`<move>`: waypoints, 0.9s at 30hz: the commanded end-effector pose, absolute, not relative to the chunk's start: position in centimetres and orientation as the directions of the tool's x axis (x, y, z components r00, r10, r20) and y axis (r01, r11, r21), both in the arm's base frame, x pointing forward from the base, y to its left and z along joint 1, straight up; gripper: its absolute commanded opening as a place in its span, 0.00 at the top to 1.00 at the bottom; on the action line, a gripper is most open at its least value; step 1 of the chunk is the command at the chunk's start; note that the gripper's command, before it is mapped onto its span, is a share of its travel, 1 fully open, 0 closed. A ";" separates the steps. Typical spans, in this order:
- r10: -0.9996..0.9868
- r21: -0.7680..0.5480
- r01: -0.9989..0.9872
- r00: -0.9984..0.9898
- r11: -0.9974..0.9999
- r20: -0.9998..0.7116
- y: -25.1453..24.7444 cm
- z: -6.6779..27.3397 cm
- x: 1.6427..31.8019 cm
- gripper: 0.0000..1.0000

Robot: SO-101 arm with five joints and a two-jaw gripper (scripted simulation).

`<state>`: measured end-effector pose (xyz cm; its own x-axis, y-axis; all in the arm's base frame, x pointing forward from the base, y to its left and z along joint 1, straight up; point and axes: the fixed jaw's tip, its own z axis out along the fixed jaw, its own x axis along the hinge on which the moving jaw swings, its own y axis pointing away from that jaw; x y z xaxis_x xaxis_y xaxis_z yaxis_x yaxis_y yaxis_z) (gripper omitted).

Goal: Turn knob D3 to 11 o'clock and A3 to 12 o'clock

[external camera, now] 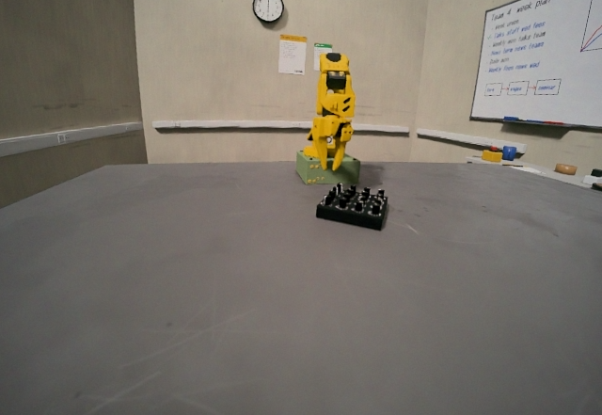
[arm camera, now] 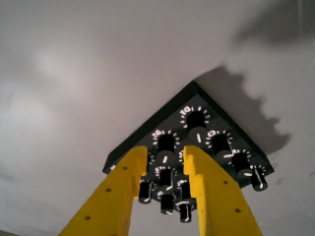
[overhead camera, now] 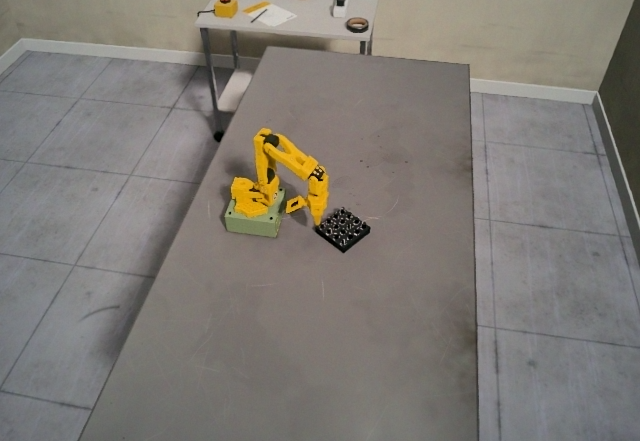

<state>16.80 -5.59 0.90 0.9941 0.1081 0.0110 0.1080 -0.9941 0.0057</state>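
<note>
The black knob box (overhead camera: 356, 237) (external camera: 352, 216) (arm camera: 134, 144) lies on the grey table just right of the arm's base, with several black knobs in rows on top. My yellow gripper (overhead camera: 316, 218) (external camera: 330, 165) (arm camera: 164, 155) points down over the corner of the box nearest the base and hangs a little above the knobs. Its fingers stand narrowly apart with nothing gripped. In the wrist view the nearest knobs (arm camera: 167, 144) show through the slit between the fingers, further down. I can read the knob pointers but cannot find the socket side.
The arm stands on a green base block (overhead camera: 253, 223) (external camera: 351, 172) left of the box. A small side table (overhead camera: 310, 15) with a cup, tape rolls and a red button box stands beyond the far end of the main table (overhead camera: 361, 116).
</note>
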 end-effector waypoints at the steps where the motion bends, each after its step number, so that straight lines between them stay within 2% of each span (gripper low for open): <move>1: 0.138 0.001 0.138 0.990 -0.990 0.003 -5.3 0.9 16.5 0.90; 18: 0.147 0.001 0.147 0.989 -0.989 0.002 -5.3 1.0 16.6 0.90; 27: 0.147 0.001 0.147 0.989 -0.989 0.002 -5.9 1.2 18.8 0.90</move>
